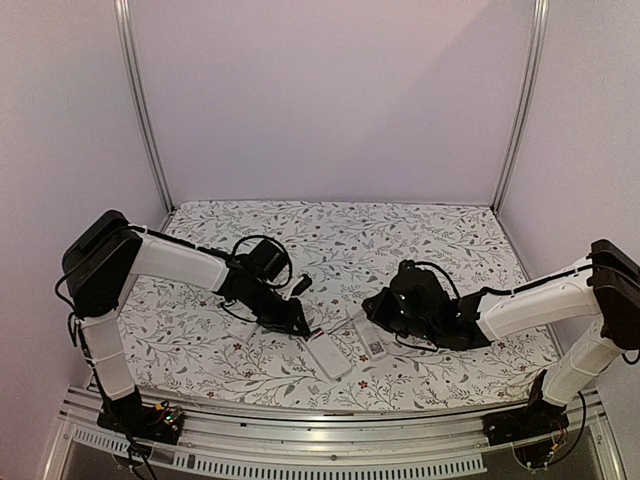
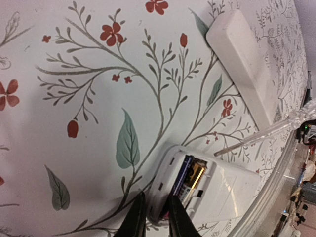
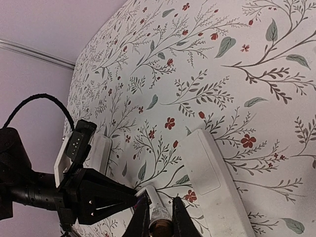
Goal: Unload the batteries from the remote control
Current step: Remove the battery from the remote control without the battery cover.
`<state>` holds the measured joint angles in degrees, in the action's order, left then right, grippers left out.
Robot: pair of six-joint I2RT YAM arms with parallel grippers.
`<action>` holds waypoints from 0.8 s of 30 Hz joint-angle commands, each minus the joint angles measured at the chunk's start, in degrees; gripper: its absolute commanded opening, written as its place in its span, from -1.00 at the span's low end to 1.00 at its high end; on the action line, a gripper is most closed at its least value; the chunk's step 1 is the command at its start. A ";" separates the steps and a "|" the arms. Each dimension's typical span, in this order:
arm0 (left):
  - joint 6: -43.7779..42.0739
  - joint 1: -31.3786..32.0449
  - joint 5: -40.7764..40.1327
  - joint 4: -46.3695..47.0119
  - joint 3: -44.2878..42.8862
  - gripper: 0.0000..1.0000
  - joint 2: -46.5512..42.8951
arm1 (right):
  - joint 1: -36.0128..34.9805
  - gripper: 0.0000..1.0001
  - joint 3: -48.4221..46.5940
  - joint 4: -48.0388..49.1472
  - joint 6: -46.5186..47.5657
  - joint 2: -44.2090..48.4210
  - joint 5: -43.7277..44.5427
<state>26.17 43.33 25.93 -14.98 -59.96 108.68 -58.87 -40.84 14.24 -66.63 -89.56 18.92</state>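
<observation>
A white remote control (image 2: pixel 224 195) (image 1: pixel 330 356) lies back-up on the flowered cloth with its battery bay open. Two batteries (image 2: pixel 196 176), one gold and one blue, show inside the bay. My left gripper (image 2: pixel 155 196) (image 1: pixel 303 325) is shut on the remote's near end, one finger outside the end wall and the other at the bay. My right gripper (image 3: pixel 161 198) (image 1: pixel 380 308) is shut on a thin clear-grey pen-like tool (image 3: pixel 154 193). The tool's shaft (image 2: pixel 269 132) reaches in from the right, and its tip rests on the cloth beside the remote. In the right wrist view the left gripper (image 3: pixel 133 197) hides the bay.
A second white remote (image 2: pixel 242 64) (image 3: pixel 222 182) (image 1: pixel 373 341) lies flat just right of the first. The metal front rail (image 1: pixel 320 420) runs along the table's near edge. A black cable (image 1: pixel 262 245) loops over the left arm. Bare flowered cloth (image 1: pixel 330 230) stretches behind both grippers.
</observation>
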 commanded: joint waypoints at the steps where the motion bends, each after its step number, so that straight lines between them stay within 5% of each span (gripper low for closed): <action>1: -0.33 0.14 -1.41 -0.93 -0.15 -0.69 1.81 | -0.44 -1.00 -1.12 1.84 1.39 -0.50 -0.22; 24: -0.31 0.09 -1.28 -0.95 -0.15 -0.69 1.89 | -0.81 -1.00 -1.11 2.44 1.99 -1.35 -1.13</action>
<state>26.17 43.33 25.93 -14.96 -59.96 108.71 -59.31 -40.86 16.53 -64.90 -89.60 17.80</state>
